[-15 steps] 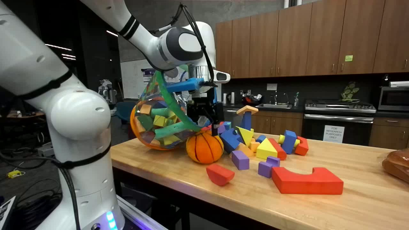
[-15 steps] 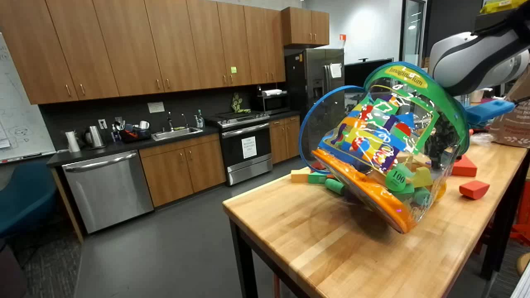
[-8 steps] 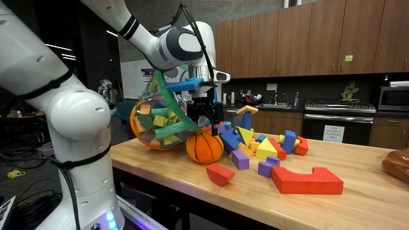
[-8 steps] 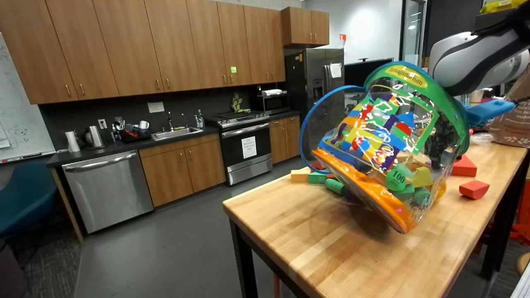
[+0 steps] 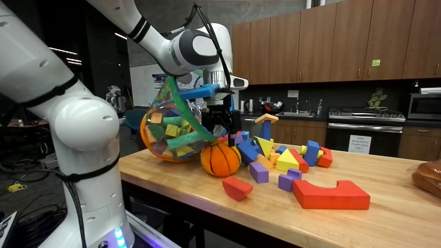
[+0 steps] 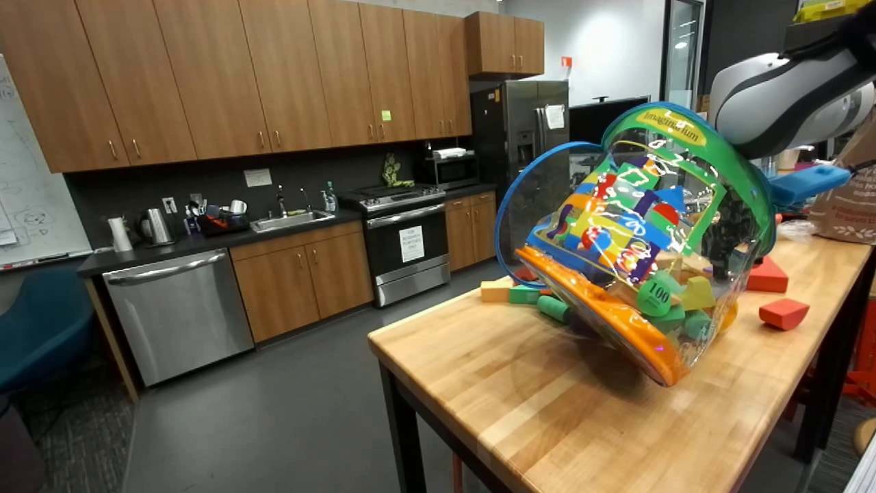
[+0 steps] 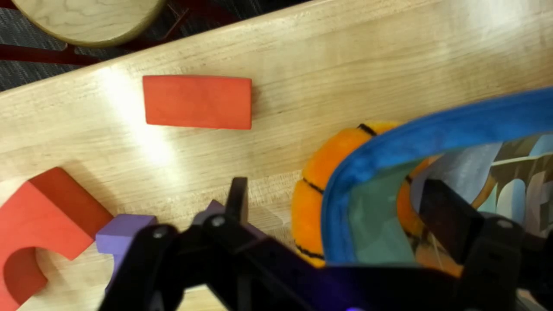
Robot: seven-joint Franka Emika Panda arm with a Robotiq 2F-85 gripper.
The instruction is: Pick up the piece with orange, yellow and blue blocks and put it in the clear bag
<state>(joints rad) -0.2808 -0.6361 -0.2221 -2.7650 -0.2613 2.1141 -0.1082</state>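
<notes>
In an exterior view: one clear bag (image 5: 181,104), tilted; one basketball (image 5: 220,160), just right of it; one stack (image 5: 265,126), farther right of the bag, orange wedge (image 5: 266,119) on blue post (image 5: 265,131), foot hidden by a yellow triangle (image 5: 264,146), long axis upright, apex up. In an exterior view, left of the bag: one green cylinder (image 6: 553,309), one orange block (image 6: 495,291). Wrist view: one gripper (image 7: 335,185), fingers apart, the bag's rim between.

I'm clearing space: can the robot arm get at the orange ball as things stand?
Probably not cleanly: the open pincer is close, but in the wrist view the clear bag's blue rim overlaps the orange ball, running between the fingers.
</notes>
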